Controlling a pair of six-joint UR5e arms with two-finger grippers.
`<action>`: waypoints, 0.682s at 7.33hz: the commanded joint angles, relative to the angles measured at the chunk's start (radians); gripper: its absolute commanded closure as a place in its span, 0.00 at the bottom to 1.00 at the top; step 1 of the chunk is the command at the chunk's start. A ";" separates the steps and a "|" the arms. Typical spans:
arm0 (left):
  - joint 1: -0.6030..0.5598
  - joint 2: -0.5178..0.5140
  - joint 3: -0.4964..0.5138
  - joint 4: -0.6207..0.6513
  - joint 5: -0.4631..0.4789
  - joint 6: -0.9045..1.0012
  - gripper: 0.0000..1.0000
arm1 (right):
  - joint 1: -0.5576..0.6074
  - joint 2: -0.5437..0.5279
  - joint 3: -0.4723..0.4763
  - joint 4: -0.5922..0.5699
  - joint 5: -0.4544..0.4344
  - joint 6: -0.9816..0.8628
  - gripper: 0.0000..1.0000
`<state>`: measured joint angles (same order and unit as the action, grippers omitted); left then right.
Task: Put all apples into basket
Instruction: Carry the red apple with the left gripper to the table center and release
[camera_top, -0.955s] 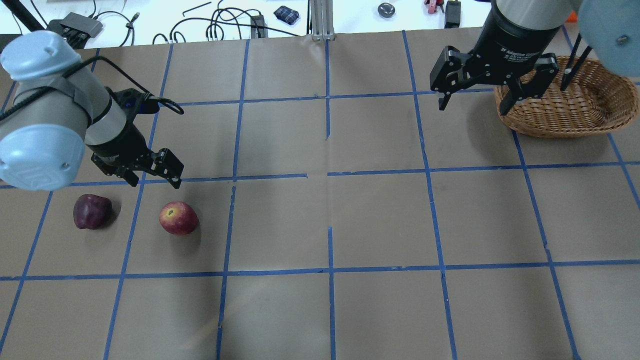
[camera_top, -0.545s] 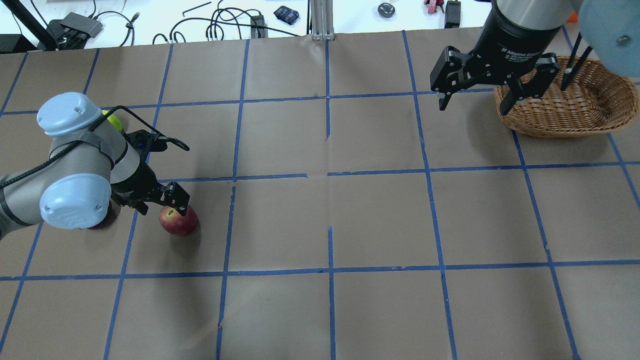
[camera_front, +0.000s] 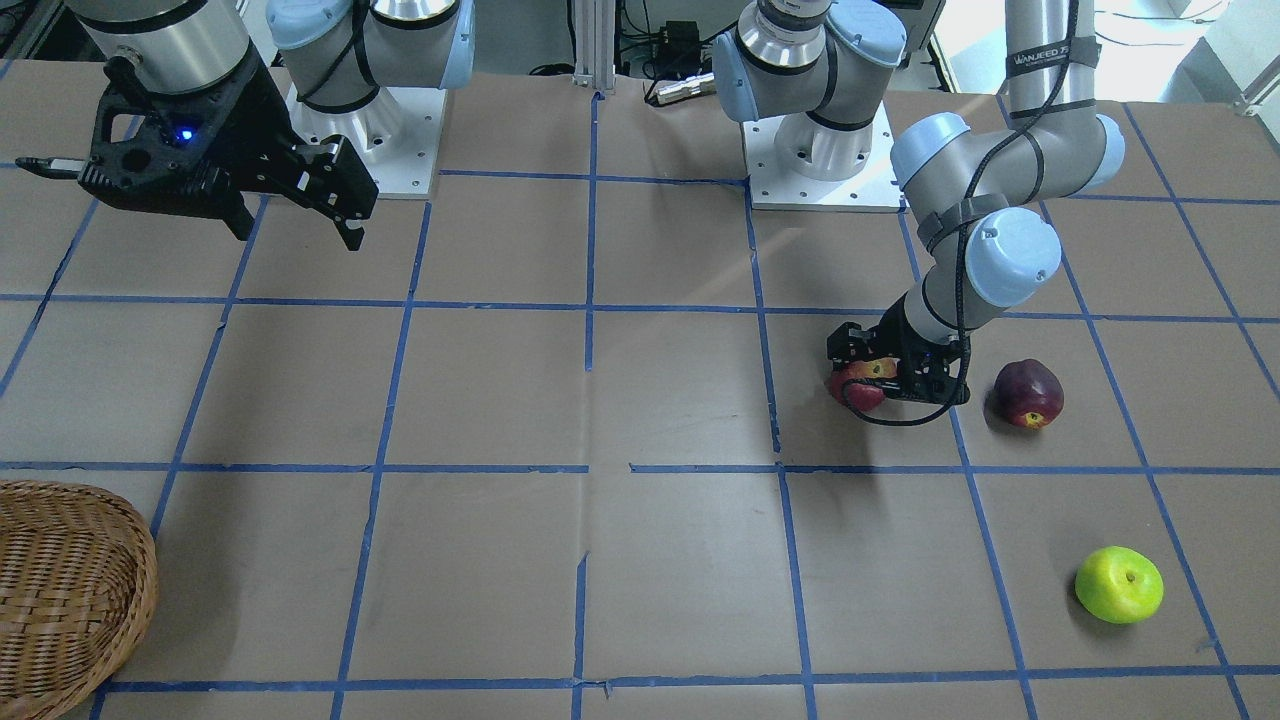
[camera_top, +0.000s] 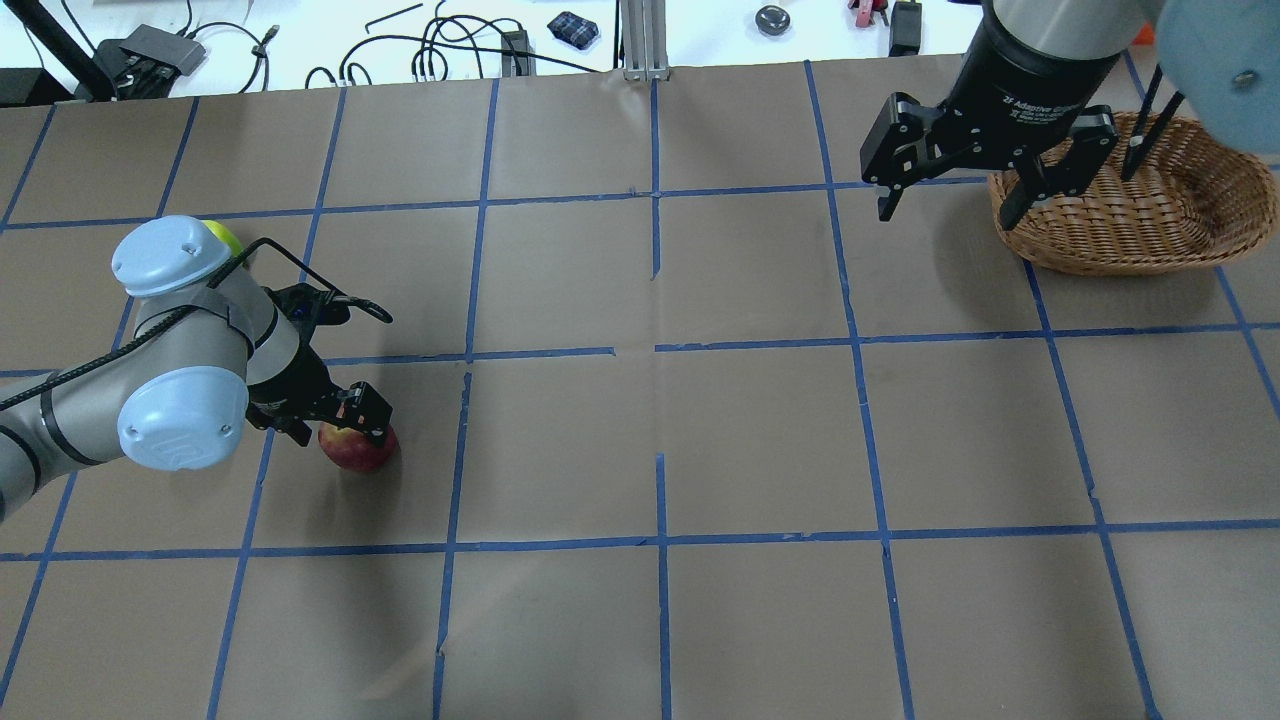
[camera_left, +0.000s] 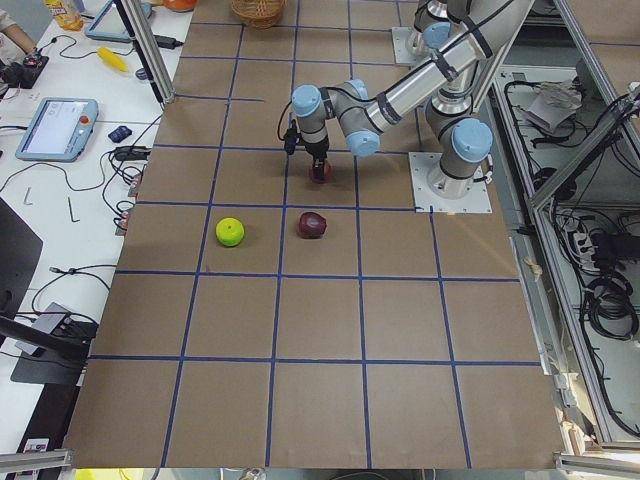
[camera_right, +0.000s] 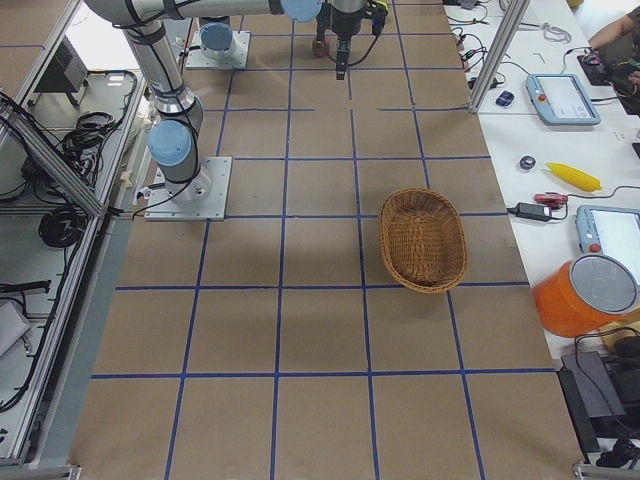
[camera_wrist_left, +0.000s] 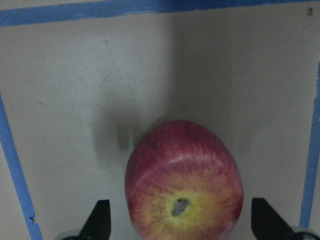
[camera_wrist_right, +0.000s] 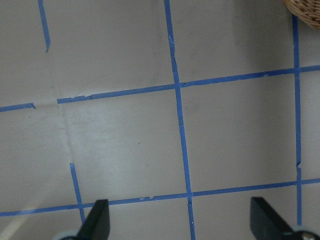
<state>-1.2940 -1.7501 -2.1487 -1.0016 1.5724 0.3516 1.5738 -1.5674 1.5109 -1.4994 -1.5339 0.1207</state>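
Note:
The red apple (camera_top: 360, 452) with a yellowish stem end lies on the table at the left; it also shows in the left wrist view (camera_wrist_left: 184, 180). My left gripper (camera_top: 338, 424) is open and low over it, one finger on each side, not closed on it. The maroon apple (camera_front: 1027, 392) lies beside it, hidden under my left arm in the overhead view. The yellow-green apple (camera_front: 1119, 584) lies farther off, peeking out behind my left elbow (camera_top: 225, 237). My right gripper (camera_top: 948, 215) is open and empty, held above the table just left of the wicker basket (camera_top: 1130, 215).
The table is brown paper with a blue tape grid. Cables and small tools lie beyond the far edge (camera_top: 450, 50). The two arm bases (camera_front: 820, 150) stand at the robot's side of the table.
My left arm has moved down and toward the red apple, so its open fingers now straddle it. It now covers the maroon apple in the overhead view. The right arm has not moved.

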 joint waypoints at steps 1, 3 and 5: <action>0.001 -0.009 0.001 0.003 0.001 -0.005 0.72 | 0.000 0.000 0.000 -0.005 0.000 0.002 0.00; -0.026 0.020 0.032 -0.009 -0.011 -0.101 0.81 | 0.002 0.000 0.000 -0.005 0.000 0.002 0.00; -0.112 0.021 0.081 -0.058 -0.107 -0.361 0.80 | 0.002 0.000 -0.001 -0.008 0.000 0.002 0.00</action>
<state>-1.3501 -1.7288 -2.0994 -1.0336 1.5193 0.1491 1.5751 -1.5677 1.5099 -1.5068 -1.5340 0.1225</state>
